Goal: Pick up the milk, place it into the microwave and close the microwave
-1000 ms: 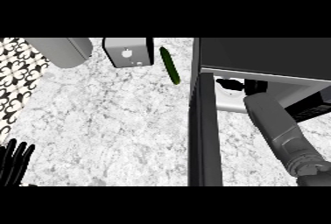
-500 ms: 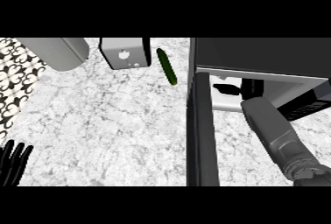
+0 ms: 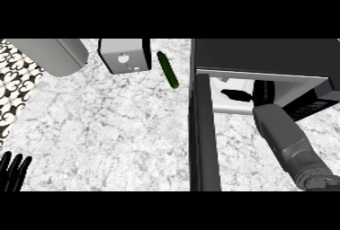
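The milk first, and it is a hard call: no carton shows plainly, so which way it points and how its long axis lies I cannot tell. The only candidate is a small pale sliver (image 3: 222,80) tucked under the roof edge at the left of the cavity, too hidden to name. That cavity belongs to the microwave (image 3: 266,53), a black body at the far right corner of the counter (image 3: 100,134). Its door (image 3: 203,143) stands wide open, seen edge-on as a dark bar running toward the near edge. The right hand (image 3: 263,92) is inside the cavity, its grey forearm slanting in from the lower right. The hand's far end meets the roof's edge and is lost there, and whether it is open or closed round anything I cannot tell. A dark blob (image 3: 235,95) lies on the pale cavity floor just left of that hand; part of the hand or shadow, unclear. Along the far edge stands a grey box with a white logo (image 3: 125,56). Just beside it, on the side toward the microwave, lies a cucumber (image 3: 167,69), long axis far-to-near, near end angled toward the door. A grey rounded appliance (image 3: 50,56) is cut off at the far left corner. The left hand (image 3: 13,173) rests at the near left corner, fingers straight, slightly apart, pointing up, holding nothing.
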{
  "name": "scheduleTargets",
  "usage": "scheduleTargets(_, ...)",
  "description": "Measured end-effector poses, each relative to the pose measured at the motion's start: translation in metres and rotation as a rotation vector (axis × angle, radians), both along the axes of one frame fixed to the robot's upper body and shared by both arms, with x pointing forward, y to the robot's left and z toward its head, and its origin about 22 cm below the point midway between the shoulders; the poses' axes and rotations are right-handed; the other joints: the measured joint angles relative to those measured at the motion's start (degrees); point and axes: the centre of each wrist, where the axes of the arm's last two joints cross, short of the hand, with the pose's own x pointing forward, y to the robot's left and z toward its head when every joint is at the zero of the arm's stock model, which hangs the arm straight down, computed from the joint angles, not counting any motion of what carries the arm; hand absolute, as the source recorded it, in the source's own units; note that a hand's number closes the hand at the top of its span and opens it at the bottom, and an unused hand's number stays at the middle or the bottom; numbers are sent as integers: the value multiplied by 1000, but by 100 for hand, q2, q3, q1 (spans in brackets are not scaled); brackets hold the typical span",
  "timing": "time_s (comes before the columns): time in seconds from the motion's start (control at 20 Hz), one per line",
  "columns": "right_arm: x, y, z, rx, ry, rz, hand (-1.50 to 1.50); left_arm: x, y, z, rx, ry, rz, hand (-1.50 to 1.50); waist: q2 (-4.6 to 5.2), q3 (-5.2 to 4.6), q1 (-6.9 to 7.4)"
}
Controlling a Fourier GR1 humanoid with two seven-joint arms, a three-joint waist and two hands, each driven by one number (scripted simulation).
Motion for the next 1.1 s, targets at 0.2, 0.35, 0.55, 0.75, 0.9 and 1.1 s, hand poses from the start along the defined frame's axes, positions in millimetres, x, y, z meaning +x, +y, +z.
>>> scheduleTargets(0.2, -8, -2, -11, 72, 4, 72, -150, -10, -1, 1, 3, 11, 4, -150, -43, -3, -89)
scheduleTargets(0.35, -15, 2, -20, 133, 12, 118, -150, -14, -4, 0, 7, 14, -2, -150, -67, -7, -148)
scheduleTargets(0.55, -29, 6, -38, 216, 18, 162, -150, -17, -10, 3, 14, 24, -2, -150, -108, -12, -248)
scheduleTargets(0.75, -44, 11, -54, 301, 28, 204, -150, -23, -23, 0, 16, 43, -57, -150, -141, -17, -320)
scheduleTargets(0.9, -55, 14, -65, 367, 38, 258, -150, -23, -30, -5, -12, 37, -112, -150, -165, -21, -379)
scheduleTargets(1.1, -74, 19, -81, 461, 57, 352, -150, -20, -38, -4, -29, 44, -185, -150, -189, -25, -455)
